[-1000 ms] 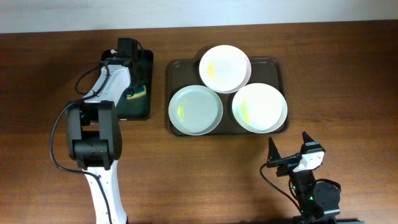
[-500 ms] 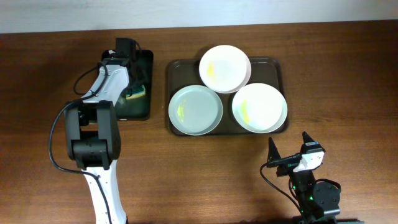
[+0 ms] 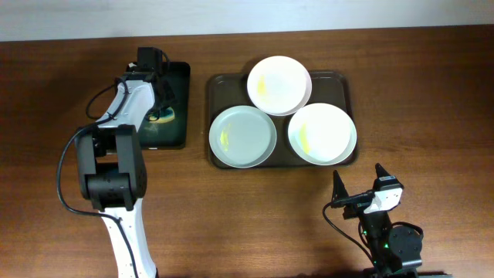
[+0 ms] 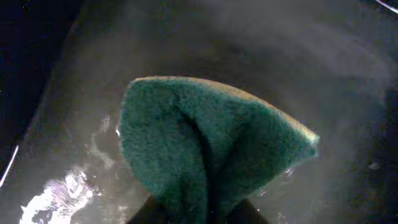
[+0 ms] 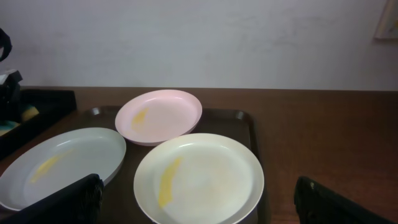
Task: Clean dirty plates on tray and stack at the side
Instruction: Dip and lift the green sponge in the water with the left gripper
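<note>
Three white plates lie on the dark brown tray (image 3: 216,81): one at the back (image 3: 279,84), one at the front left (image 3: 242,136), one at the front right (image 3: 322,133). Each has a yellow smear. In the right wrist view they show as the back plate (image 5: 160,116), the left plate (image 5: 59,166) and the near plate (image 5: 199,178). My left gripper (image 3: 164,108) is inside the small black tray (image 3: 176,133), shut on a green sponge (image 4: 205,146) that is pinched and folded. My right gripper (image 3: 359,188) is open and empty, in front of the tray.
The black tray (image 4: 348,74) holds a film of water around the sponge. It stands just left of the brown tray. Bare wooden table (image 3: 432,93) lies to the right of the tray and in front of it.
My left gripper has shifted slightly to the left inside the black tray with the sponge. The right arm and the plates have not moved.
</note>
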`<state>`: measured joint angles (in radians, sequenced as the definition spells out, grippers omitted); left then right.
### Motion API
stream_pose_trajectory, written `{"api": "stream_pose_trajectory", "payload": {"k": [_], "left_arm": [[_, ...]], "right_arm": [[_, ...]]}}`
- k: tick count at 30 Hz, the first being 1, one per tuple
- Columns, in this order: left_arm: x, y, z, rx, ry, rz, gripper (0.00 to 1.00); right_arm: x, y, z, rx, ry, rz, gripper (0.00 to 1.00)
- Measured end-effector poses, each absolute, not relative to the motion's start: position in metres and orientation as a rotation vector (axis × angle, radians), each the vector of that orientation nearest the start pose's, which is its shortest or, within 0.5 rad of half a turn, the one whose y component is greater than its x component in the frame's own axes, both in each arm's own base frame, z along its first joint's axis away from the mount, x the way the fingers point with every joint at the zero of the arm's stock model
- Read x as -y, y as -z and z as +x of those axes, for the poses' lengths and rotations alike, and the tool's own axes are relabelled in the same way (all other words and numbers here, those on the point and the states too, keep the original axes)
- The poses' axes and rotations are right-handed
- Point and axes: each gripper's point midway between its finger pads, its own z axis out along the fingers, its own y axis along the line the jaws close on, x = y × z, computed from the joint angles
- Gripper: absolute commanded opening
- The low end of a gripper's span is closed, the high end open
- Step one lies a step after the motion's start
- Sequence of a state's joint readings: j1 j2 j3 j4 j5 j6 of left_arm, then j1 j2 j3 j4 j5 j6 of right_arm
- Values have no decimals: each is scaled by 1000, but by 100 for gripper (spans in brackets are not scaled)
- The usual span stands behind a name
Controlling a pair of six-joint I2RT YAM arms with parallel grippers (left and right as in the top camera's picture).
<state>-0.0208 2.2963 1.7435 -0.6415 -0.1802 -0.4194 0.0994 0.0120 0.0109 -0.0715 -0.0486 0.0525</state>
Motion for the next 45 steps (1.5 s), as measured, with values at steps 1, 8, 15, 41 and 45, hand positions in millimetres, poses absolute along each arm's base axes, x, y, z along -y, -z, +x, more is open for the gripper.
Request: {"api": "stream_pose_trajectory", "payload": {"k": [1,8,15,41,45], "left_arm": [[-20,-8,525,-2670,-128,-586,13],[-20,-7,519,-2691,-134,-596,0],[-22,-19,513,-2697,-138,-601,0],[-15,-108,524,-2524,54,-576,0],[-15,-94,526,-2537,51,-578,0]], "right_arm": [[-33,-159,244,-1644,-156,-76,98],[-33,-159,244,-1644,-156,-76,98],[-33,-159,244,-1644,-156,-76,99],[-33,-159,244,-1644,-156,-76,98],[-33,-159,244,-1644,-156,-76,98]]}}
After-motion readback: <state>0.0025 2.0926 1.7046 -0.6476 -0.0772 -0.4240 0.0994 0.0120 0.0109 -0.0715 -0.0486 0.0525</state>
